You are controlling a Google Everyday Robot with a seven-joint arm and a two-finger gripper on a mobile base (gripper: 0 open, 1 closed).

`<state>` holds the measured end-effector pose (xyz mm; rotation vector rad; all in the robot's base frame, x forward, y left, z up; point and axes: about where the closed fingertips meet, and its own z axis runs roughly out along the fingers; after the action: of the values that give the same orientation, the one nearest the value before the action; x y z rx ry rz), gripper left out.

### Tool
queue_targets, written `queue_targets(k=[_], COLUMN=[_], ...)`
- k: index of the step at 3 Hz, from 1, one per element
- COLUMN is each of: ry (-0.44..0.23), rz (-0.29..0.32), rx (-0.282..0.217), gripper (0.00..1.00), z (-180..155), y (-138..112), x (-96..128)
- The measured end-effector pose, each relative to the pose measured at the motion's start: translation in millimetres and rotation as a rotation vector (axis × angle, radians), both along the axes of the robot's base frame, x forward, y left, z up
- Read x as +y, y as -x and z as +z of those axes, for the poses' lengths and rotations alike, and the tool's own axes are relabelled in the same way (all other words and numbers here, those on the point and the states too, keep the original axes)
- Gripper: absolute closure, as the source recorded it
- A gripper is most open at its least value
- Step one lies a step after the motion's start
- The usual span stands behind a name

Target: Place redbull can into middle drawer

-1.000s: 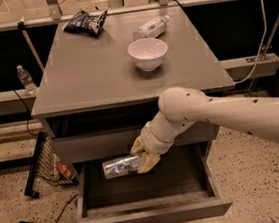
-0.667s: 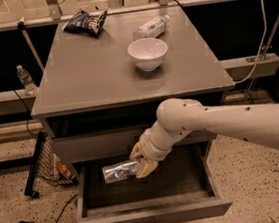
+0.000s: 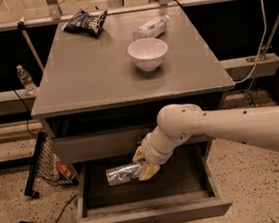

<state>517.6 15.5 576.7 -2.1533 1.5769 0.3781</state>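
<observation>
The redbull can, slim and silvery, lies sideways in my gripper, which is shut on its right end. The can hangs over the left part of the open middle drawer, a little above the drawer's dark floor. The drawer is pulled out wide at the bottom of the grey cabinet. My white arm reaches in from the right, under the closed drawer above.
On the cabinet top stand a white bowl, a clear plastic bottle lying down, and a dark chip bag. A water bottle stands on a shelf at left. A black mesh basket leans by the cabinet's left side.
My gripper and the can have moved a little lower over the open drawer. The grip on the can is unchanged.
</observation>
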Motion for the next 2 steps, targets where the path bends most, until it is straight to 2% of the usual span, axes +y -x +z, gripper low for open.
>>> queue_targets(k=[2], ry=[-0.016], rz=[-0.012], rx=[-0.016], gripper=[1.0], z=[-34.6], y=[-2.7], x=[-4.2])
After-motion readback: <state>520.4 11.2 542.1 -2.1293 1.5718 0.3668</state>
